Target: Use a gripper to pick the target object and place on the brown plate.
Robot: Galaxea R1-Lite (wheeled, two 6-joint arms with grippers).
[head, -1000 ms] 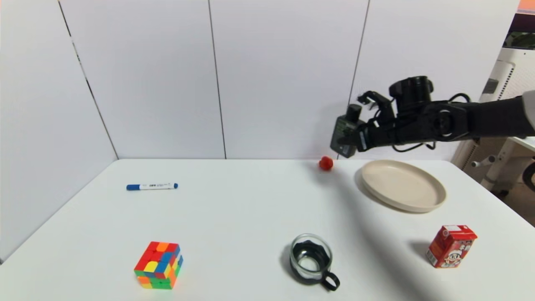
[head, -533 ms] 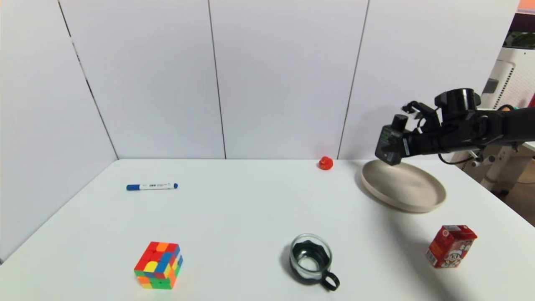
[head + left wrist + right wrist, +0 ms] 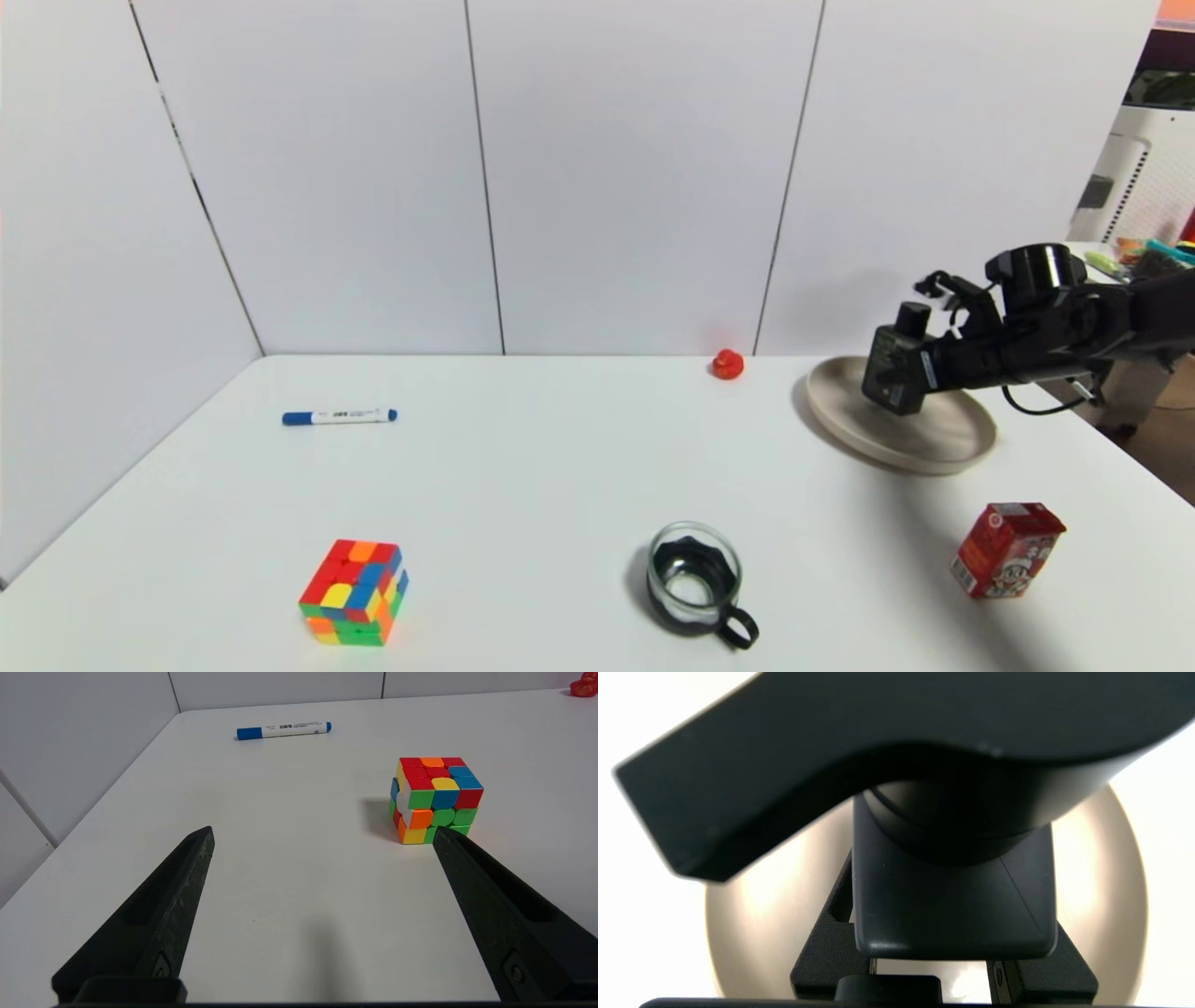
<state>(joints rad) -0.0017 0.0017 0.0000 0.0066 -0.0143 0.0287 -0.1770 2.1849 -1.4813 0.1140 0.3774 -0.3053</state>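
Note:
My right gripper (image 3: 920, 373) is shut on the small black bottle (image 3: 893, 368) with a round black cap and holds it upright just over the beige plate (image 3: 952, 439) at the far right of the table. In the right wrist view the bottle (image 3: 952, 896) fills the middle between the two dark fingers (image 3: 822, 947), with the plate (image 3: 766, 905) right beneath it. I cannot tell whether the bottle's base touches the plate. My left gripper (image 3: 322, 833) is open and empty, low over the near left of the table, out of the head view.
A glass cup with a black handle (image 3: 695, 579) stands front centre. A red carton (image 3: 1008, 549) stands front right. A colourful cube (image 3: 355, 592) sits front left. A blue marker (image 3: 340, 416) lies back left. A small red object (image 3: 728, 364) sits by the back wall.
My right gripper has carried the bottle rightward and down, from high up left of the plate to just over the plate. The left arm has not moved.

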